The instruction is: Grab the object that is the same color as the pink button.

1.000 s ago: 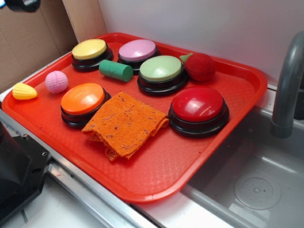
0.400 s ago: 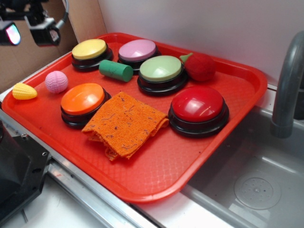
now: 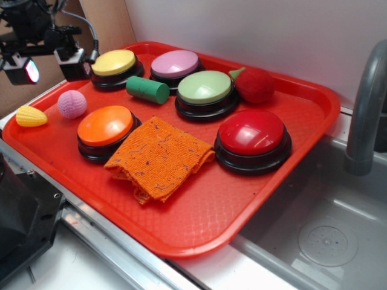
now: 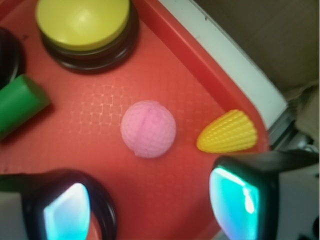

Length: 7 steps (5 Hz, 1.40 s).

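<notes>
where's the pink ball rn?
Exterior view: pink ball on the tray's left end, between the yellow corn toy and orange button.

Toy kitchen setup: grey sink [image 3: 326, 235], faucet [image 3: 366, 109], cardboard backdrop [image 3: 36, 60].

Exterior looks obliquely across the tray [image 3: 284, 199]; wrist looks down closely at its corner.

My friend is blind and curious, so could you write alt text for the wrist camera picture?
A small pink ball sits alone on a red tray, seen from above between the two open fingertips of the robot's gripper at the bottom edge. A yellow corn toy lies beside it near the tray's rim, with a yellow button and a green cylinder farther off.
</notes>
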Available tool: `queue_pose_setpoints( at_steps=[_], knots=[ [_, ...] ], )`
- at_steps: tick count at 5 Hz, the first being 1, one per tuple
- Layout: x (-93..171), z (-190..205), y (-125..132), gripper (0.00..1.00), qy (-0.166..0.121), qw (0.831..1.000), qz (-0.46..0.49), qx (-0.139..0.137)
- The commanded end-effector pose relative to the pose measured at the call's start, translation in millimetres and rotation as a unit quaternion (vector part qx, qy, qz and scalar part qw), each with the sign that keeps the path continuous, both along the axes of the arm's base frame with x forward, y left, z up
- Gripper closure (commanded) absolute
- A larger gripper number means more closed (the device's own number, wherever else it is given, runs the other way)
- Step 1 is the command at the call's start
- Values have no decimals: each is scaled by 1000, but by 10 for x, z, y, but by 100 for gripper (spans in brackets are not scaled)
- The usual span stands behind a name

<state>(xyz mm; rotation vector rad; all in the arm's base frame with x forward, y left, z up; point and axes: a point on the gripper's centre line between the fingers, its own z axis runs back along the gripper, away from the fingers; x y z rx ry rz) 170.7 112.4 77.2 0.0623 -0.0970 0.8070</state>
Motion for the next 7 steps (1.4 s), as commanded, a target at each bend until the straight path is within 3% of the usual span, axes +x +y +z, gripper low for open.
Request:
queue_pose_setpoints(
  at_steps=[1,3,4,5,6,7],
  knots=[
    [49,-233,174,0,13,999,41,20],
    [129,-463,178,0,26,999,36,30],
    [165,-490,158,12,4,999,36,17],
    [180,-434,127,100,-6,1000,4,16],
    [244,-147,24,100,-1,997,-72,7],
    [369,158,-147,100,-18,992,-127,-5]
  ],
)
